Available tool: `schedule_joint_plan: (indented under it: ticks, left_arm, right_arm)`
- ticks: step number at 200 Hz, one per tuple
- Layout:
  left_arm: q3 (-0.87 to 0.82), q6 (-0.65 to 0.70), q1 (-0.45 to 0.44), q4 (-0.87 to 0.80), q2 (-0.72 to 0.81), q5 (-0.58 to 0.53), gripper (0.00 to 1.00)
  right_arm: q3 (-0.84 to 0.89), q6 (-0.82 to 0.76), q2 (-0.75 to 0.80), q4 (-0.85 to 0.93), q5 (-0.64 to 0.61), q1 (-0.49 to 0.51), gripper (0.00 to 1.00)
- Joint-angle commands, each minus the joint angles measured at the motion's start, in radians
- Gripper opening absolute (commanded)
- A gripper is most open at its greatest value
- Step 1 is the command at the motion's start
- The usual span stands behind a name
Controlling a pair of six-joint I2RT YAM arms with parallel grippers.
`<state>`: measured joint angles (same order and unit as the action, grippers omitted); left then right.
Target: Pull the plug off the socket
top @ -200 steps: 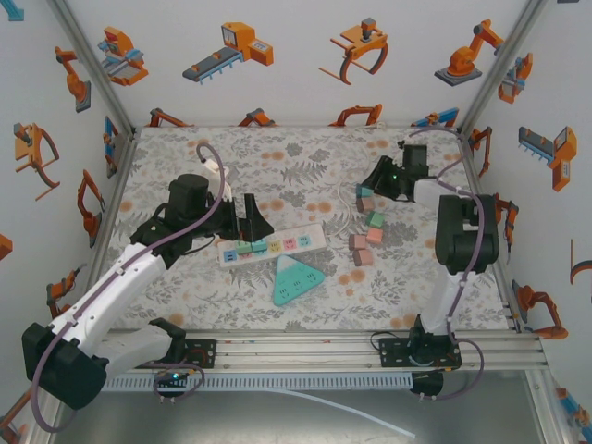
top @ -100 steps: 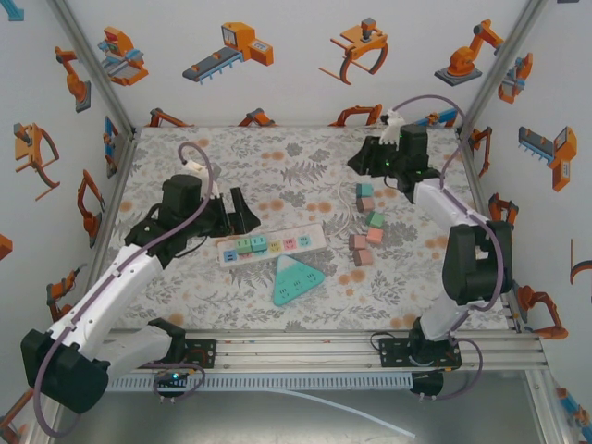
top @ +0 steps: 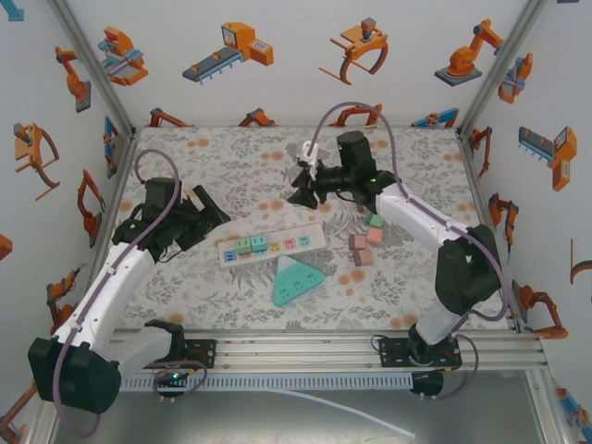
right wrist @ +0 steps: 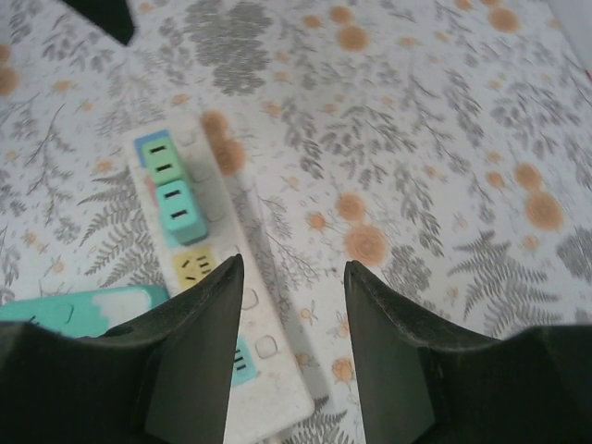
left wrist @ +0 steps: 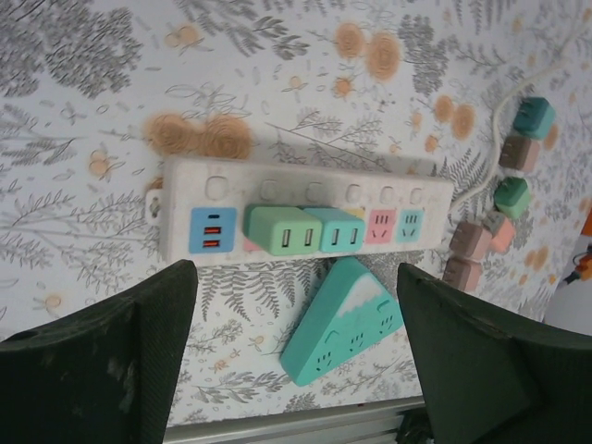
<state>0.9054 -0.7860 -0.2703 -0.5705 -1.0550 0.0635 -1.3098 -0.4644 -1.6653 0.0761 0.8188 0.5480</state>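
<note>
Plug [left wrist: 284, 230] seated in strip [left wrist: 305, 190] | triangular adapter [left wrist: 342, 319] just beside (cubes [left wrist: 511, 196] apart)

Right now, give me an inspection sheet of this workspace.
Surface: floral cloth, flat.
Job's things: white strip with a green plug and a teal plug seated side by side.
Clutter: teal triangular block beside the strip; pink and green cubes to its right.
Grippers: left gripper open, empty, left of the strip; right gripper open, empty, beyond the strip.
Cables: white cord near the cubes; purple cable loops over the right arm.
Surroundings: white walls with robot stickers.
</note>
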Motion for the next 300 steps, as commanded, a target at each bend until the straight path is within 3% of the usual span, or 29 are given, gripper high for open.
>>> schedule_joint_plan:
  ticks: [1, 54, 141, 215, 264, 300]
  left_arm:
    - [-0.018, -0.087, 0.035, -0.081, -0.026, 0.003, 0.79]
    - [-0.041, -0.07, 0.06, -0.065, -0.113, 0.035, 0.73]
    - [-0.076, 0.007, 0.06, -0.053, -0.247, 0.083, 0.53]
    - [-0.092, 0.045, 0.061, 0.02, -0.376, 0.169, 0.47]
    - [-0.09, 0.057, 0.059, -0.01, -0.414, 0.145, 0.46]
    - [-0.11, 0.062, 0.059, -0.007, -0.43, 0.121, 0.44]
  right_arm:
    - [-0.076, -0.261, -0.05, 0.212, 0.049, 0.078, 0.47]
    - [-0.146, -0.337, -0.182, 0.256, 0.011, 0.188, 0.47]
    - [-0.184, -0.323, -0.364, 0.181, -0.007, 0.244, 0.47]
    - [-0.186, -0.283, -0.379, 0.144, 0.003, 0.25, 0.3]
    - [-0.19, -0.266, -0.37, 0.145, 0.003, 0.254, 0.26]
    - [-0.193, -0.165, -0.364, 0.081, 0.031, 0.254, 0.25]
